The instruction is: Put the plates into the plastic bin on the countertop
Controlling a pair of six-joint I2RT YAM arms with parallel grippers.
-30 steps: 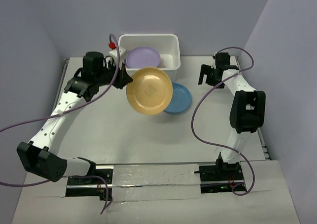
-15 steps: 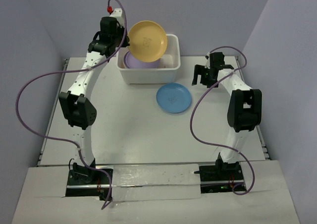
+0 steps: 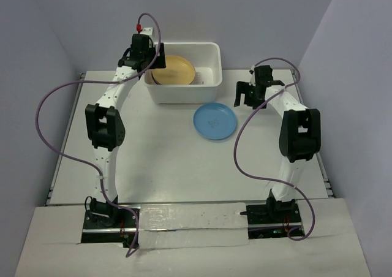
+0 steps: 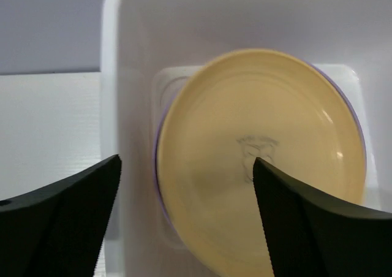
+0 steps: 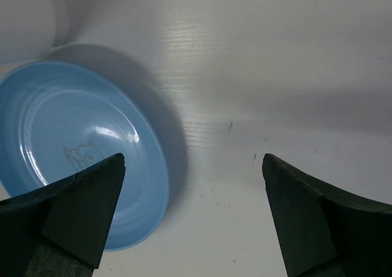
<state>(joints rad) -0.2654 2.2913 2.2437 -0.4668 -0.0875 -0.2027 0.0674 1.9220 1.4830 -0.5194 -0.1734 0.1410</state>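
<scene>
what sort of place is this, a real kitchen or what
Probably a robot lab test cell, not a kitchen: the left arm and right arm are bolted to a white tabletop, boxed in by plain lavender walls.

The white rectangular plastic bin [image 3: 184, 94] stood at the far edge of the matte white countertop [image 3: 159, 160], walled on every side and open only from above. The left gripper [image 4: 185, 166], jaws spread, filled the space over its left half, above a round yellow-orange plastic plate [image 4: 257, 160]. A round blue plastic plate [image 3: 214, 121] lay just before the bin's right front corner, bare countertop to its right, where the right gripper [image 5: 193, 160] hung with jaws wide
</scene>
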